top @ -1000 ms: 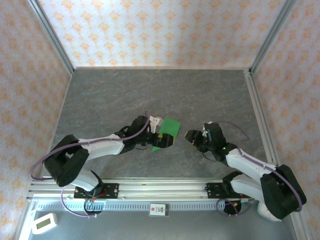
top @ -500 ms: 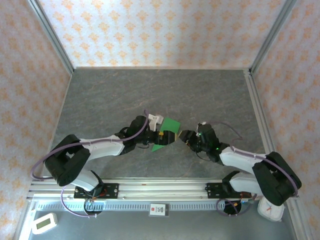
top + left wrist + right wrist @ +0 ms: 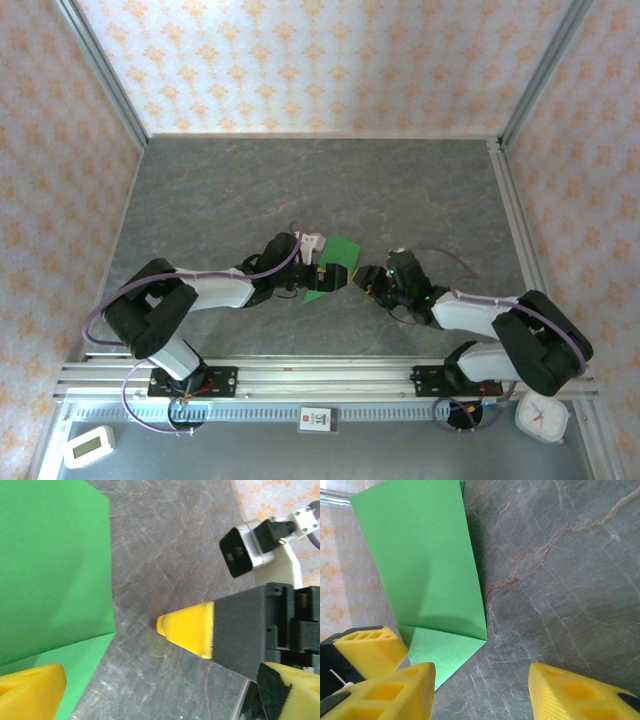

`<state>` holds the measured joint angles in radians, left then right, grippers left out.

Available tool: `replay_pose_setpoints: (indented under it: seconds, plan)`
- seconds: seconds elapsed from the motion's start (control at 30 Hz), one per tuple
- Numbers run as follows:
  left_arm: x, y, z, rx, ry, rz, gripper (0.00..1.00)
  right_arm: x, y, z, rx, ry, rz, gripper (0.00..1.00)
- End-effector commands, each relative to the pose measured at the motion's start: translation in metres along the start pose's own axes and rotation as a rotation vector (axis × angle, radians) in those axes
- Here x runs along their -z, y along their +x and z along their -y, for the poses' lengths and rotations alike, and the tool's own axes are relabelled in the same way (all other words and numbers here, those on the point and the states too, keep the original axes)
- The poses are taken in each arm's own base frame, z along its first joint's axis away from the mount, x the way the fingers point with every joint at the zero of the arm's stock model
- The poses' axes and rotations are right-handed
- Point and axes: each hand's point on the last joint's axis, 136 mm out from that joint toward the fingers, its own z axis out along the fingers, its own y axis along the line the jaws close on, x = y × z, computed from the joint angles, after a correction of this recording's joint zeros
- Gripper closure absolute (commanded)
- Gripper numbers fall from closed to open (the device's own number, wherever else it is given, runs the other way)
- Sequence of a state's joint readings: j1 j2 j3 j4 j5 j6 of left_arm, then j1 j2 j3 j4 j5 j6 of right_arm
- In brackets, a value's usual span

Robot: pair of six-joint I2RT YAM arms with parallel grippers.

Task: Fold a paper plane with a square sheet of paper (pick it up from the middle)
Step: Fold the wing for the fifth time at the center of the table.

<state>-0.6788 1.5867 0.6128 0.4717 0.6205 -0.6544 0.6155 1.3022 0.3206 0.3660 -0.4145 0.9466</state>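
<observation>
The square sheet of paper (image 3: 338,258) is lying partly folded on the table (image 3: 300,190), where both arms can reach it. The left gripper (image 3: 322,278), fingers spread wide, is straddling its edge. The right gripper (image 3: 368,277), fingers half apart and empty, is hovering just beside it, probably to crease it.

**Robot body.** The left arm (image 3: 215,290) and the right arm (image 3: 470,312) have white tubular links between rounded black joint housings, each trailed by a lilac cable (image 3: 85,332). The left pincer (image 3: 330,278) and the right pincer (image 3: 366,277) are black blocks tipped with ribbed yellow wedge fingertips (image 3: 390,695). A black wrist camera (image 3: 236,556) sits on a screwed white bracket (image 3: 287,565).
</observation>
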Motion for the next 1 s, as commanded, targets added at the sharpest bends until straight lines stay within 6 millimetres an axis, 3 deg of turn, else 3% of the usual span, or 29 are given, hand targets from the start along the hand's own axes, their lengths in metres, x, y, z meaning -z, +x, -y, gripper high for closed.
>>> replay_pose_setpoints:
  seconds: [0.0,0.27,0.47,0.97]
  plan:
    - [0.000,-0.003,-0.009,-0.020,-0.003,0.036,0.01,-0.003,-0.008,-0.019,0.014,-0.043,0.027,0.49]
    - [0.002,0.006,-0.027,0.011,-0.004,0.029,0.01,-0.017,-0.002,-0.028,0.037,-0.055,-0.022,0.50]
    - [0.004,0.007,-0.027,0.009,0.008,0.029,0.01,-0.029,0.003,-0.039,0.060,-0.063,-0.052,0.53]
    - [0.006,0.007,-0.025,0.009,0.024,0.025,0.01,-0.044,0.012,-0.046,0.069,-0.072,-0.090,0.64]
